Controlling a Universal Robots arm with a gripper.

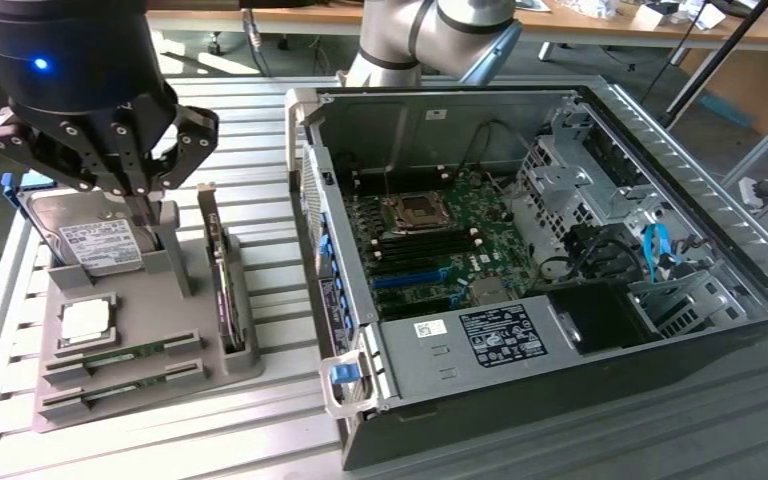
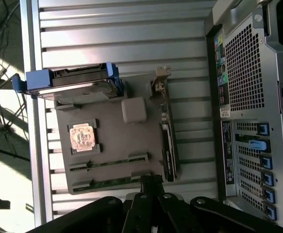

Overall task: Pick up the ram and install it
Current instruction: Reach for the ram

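Your black gripper (image 1: 141, 198) hangs above the front part of the grey moulded parts tray (image 1: 157, 322), on the exterior view's left. Its fingers are pressed together with nothing pinched between them. In the wrist view the gripper (image 2: 151, 180) tips meet in one dark point over the tray (image 2: 127, 141).

Ram status: both sticks sit in the tray.
- The first ram stick (image 1: 124, 352) is a long, thin green circuit board. It stands on edge in the slot row just beside the square silver processor chip (image 1: 87, 318). Wrist view shows it here (image 2: 107, 163).
- The second ram stick (image 1: 124, 384) is the same kind of board. It sits in the next row out, parallel to the first, near the tray's edge. Wrist view shows it here (image 2: 107, 183).
- In the exterior view the gripper is well apart from both sticks and touches neither.

Other items on the tray:
- The silver boxy hard drive (image 1: 97, 235) leans upright in a blue carrier at the back of the tray, behind the gripper. Wrist view shows it here (image 2: 78, 82).
- The tall dark expansion card (image 1: 224, 290) stands on edge along the tray side nearest the case.

The black open computer case (image 1: 424, 120) lies on its side on the exterior view's right, just beside the tray. Its green motherboard (image 1: 451, 235) faces up. In the wrist view you see the case's perforated rear panel and blue slot tabs.

Everything rests on the slatted metal table (image 1: 277, 280).
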